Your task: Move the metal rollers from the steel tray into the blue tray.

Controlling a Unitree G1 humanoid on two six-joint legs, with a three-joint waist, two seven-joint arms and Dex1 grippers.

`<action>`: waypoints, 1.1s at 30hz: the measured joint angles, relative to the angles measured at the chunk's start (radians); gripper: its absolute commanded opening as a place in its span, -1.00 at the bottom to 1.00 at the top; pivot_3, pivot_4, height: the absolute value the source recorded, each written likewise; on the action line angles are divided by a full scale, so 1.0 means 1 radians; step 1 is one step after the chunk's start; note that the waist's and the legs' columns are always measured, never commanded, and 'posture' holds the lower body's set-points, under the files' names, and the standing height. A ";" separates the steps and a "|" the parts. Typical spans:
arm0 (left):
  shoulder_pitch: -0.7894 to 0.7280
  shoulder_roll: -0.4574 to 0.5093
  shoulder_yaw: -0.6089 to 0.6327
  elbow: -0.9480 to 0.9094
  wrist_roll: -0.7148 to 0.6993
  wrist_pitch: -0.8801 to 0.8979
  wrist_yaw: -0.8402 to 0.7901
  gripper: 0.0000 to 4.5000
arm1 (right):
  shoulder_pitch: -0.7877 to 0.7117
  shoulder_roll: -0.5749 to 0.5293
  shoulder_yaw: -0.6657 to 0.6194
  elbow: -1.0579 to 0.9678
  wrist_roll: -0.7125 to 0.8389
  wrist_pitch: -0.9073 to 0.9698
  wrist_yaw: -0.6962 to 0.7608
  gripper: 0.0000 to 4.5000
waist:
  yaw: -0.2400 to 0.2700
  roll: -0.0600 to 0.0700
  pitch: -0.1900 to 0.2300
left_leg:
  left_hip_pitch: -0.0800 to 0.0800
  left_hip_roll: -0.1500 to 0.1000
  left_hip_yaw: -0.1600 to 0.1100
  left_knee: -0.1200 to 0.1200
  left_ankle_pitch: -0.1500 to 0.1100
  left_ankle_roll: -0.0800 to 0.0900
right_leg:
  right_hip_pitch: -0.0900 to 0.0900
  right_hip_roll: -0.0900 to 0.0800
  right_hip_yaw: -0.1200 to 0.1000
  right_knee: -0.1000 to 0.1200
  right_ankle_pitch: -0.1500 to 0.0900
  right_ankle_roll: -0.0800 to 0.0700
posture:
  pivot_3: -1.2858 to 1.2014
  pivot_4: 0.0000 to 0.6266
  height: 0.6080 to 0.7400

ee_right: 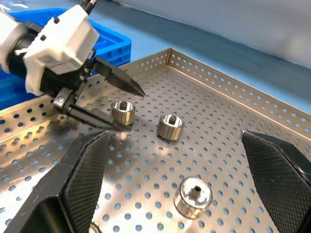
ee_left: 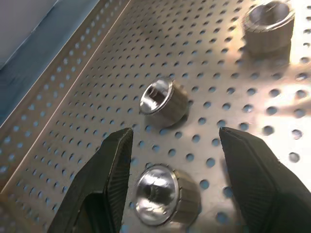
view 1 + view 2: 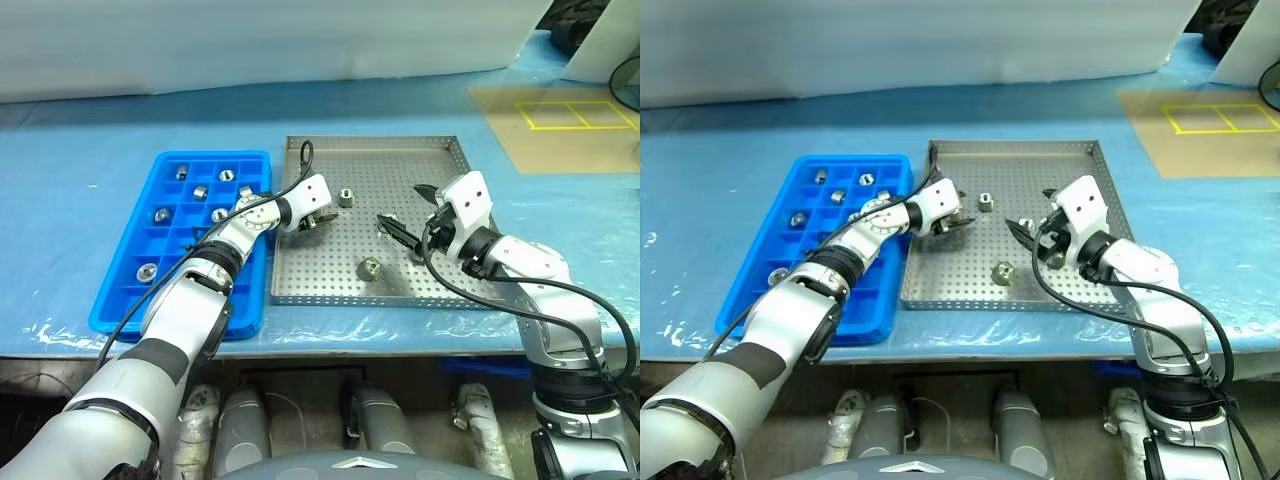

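Between parted left fingers (image 2: 114, 170), one roller (image 2: 163, 194).

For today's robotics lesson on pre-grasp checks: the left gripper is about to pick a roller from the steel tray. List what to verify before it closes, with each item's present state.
1. Left gripper open: ok, its fingers stand apart.
2. A metal roller lies between its fingers: ok, not yet clamped.
3. Neighbouring roller out of the fingers' way: ok, it lies apart, just past the fingertips.
4. Right gripper away from the target: ok, open over the steel tray farther right.
5. Blue tray has free compartments: ok, several are free.
6. Roller centred for an even grip: cannot tell.
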 measured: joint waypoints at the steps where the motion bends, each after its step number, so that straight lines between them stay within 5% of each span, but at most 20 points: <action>1: -0.011 0.000 0.001 0.012 0.008 0.010 0.024 0.34 | 0.007 0.000 0.000 -0.005 0.001 0.002 -0.007 1.00 | 0.000 0.000 0.000 | 0.000 0.000 0.000 0.001 0.000 0.001 | 0.001 0.000 0.000 0.000 0.000 0.000 | -0.34 -0.52 1.00; 20: -0.036 -0.012 -0.012 0.016 0.096 0.179 -0.049 0.34 | -0.003 0.004 0.015 0.011 0.000 -0.020 -0.057 1.00 | -0.005 0.001 -0.001 | 0.006 0.000 0.001 0.000 -0.005 0.009 | 0.013 -0.001 0.000 -0.014 0.002 0.002 | -0.34 -0.52 1.00; 25: -0.036 -0.016 -0.009 0.017 0.103 0.209 -0.027 -0.19 | -0.003 0.004 0.015 0.011 0.000 -0.025 -0.062 1.00 | -0.007 0.001 -0.001 | 0.013 0.000 0.001 -0.001 -0.005 0.008 | 0.020 -0.001 0.000 -0.015 0.002 0.002 | -0.34 -0.52 1.00; 33: -0.031 -0.004 -0.013 0.013 0.116 0.194 -0.030 -0.21 | -0.004 0.004 0.016 0.011 0.000 -0.025 -0.067 1.00 | -0.016 0.001 -0.001 | 0.015 0.000 0.001 -0.004 -0.005 0.008 | 0.022 -0.001 0.000 -0.019 0.002 0.002 | -0.33 -0.52 1.00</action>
